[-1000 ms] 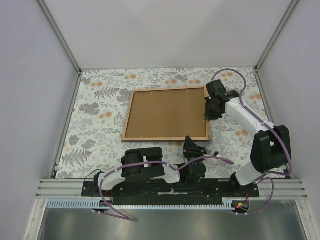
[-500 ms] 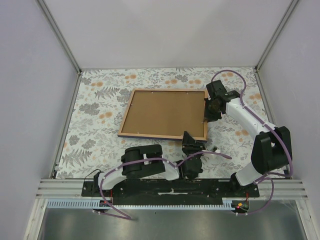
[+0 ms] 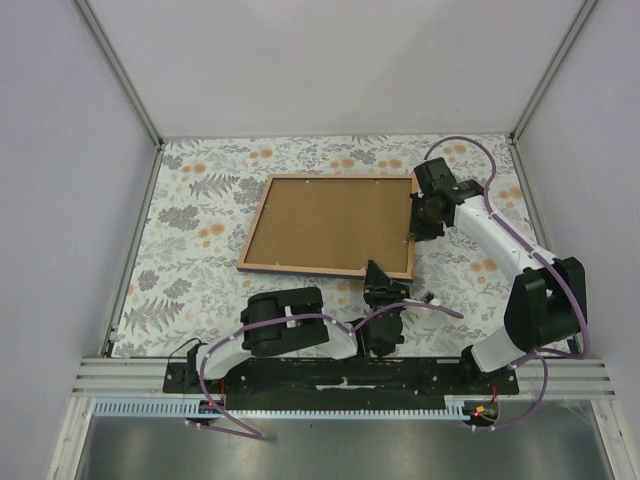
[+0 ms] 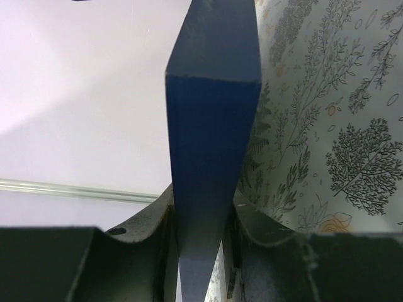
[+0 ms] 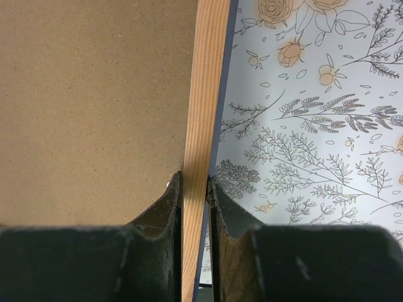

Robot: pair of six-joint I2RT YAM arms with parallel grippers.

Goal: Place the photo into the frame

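Frame sits centre of the top view on the floral cloth, wood-coloured back up, w/ the brown backing panel filling its opening. Its outline looks skewed, lower-left corner pushed out toward the left; can't tell whether it lies flat or is partly raised. R gripper is at the frame's right edge, centre-right of the top view, arm reaching in from lower right. In the right wrist view the R gripper is closed narrow on the light wood rail, one dark finger on the panel side touching the backing panel, the other on the cloth side; a thin blue strip shows along the rail's right side, and the floral cloth fills the right half. L gripper is at the frame's bottom edge, near its lower-right corner, lower centre of the top view. In the left wrist view the L gripper is clamped narrow on the dark blue edge of the frame, which runs up the middle betw. both fingers; floral cloth on the right, pale surface on the left.
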